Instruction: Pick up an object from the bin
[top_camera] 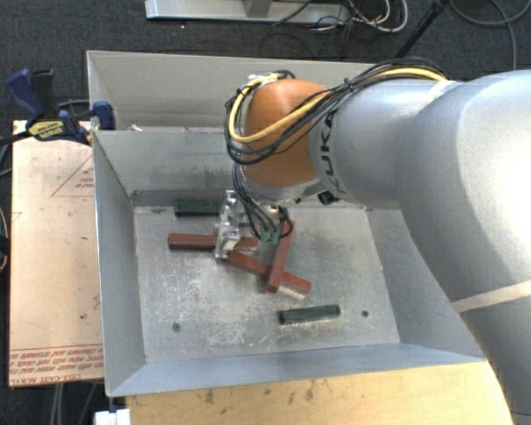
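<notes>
Crossed red-brown bars (pixel 280 266) beneath the arm (pixel 407 149); dark-green bars (pixel 309 313) apart.

Dark grey carpet (pixel 35 25) covers the floor. At the far side lies a pale metal bar (pixel 239 7), with loose cables (pixel 385 7) to its right.

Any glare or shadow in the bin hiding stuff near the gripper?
Camera view: no hard glare on the bin floor, just scuffed sheen; bright highlight on the arm's shell. Soft shadow under the wrist darkens the crossed red-brown bars beside the gripper; the front dark green bar sits in even light.
</notes>
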Motion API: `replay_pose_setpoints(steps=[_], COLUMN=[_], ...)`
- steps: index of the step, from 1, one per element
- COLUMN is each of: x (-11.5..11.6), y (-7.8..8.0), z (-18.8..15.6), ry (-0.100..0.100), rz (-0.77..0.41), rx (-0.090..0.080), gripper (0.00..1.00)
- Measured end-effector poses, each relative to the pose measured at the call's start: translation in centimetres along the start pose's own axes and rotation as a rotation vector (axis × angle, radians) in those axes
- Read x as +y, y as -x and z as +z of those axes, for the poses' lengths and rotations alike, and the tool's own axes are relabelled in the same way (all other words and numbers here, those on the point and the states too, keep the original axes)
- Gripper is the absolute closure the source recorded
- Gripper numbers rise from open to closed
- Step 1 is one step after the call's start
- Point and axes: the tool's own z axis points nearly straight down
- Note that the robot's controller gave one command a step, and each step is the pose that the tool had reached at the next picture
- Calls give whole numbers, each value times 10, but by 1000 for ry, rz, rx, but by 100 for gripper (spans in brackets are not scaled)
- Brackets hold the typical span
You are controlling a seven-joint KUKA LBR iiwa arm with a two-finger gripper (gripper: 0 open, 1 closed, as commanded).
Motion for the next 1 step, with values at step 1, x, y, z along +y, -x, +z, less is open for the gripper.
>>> replay_pose_setpoints(steps=[1], x=[-1], y=[-3], z=[-6], ry=[-5], rz=[0], rx=[13], gripper=[100])
